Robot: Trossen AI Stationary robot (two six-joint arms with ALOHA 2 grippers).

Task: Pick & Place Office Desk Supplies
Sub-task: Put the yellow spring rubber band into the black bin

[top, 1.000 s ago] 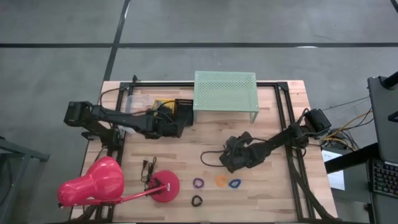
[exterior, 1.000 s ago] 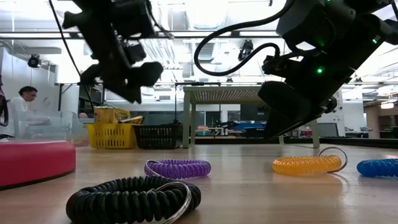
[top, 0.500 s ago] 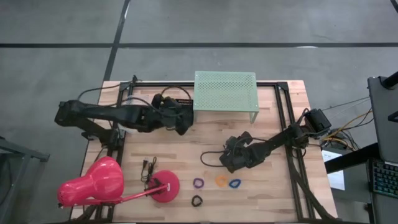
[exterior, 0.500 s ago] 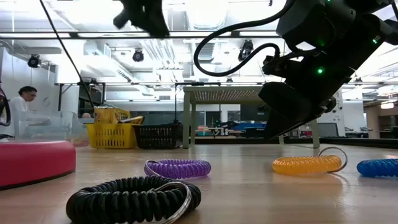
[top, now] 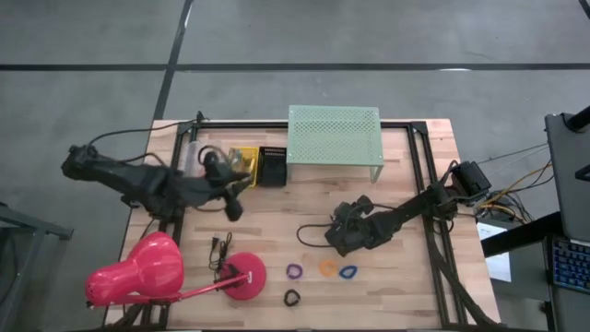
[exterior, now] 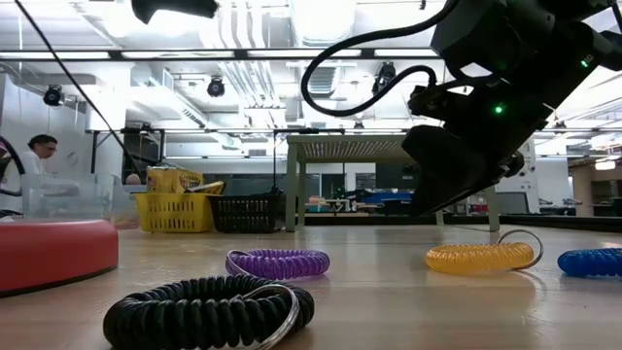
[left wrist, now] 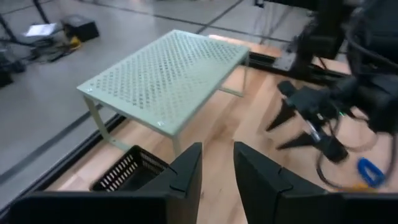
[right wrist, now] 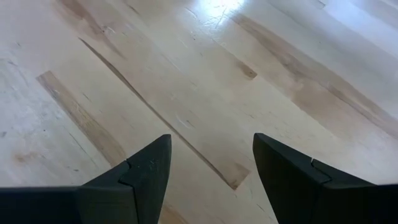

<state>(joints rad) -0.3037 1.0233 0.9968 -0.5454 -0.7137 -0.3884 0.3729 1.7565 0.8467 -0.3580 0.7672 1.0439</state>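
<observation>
The scene starts nearest the lamp base (top: 245, 276): the purple (top: 294, 271), black (top: 291, 297), orange (top: 327, 267) and blue (top: 348, 272) ring loops lie spread out to the right of it on the worktop (top: 406, 184), with gaps between them. Farther off, the right gripper (top: 337, 238) hovers with jaws wide and empty. Beyond, the left gripper (top: 232, 205), jaws narrowly parted and empty, hangs near the crayon boxes (top: 241, 159) beside the shelf (top: 334, 134).
</observation>
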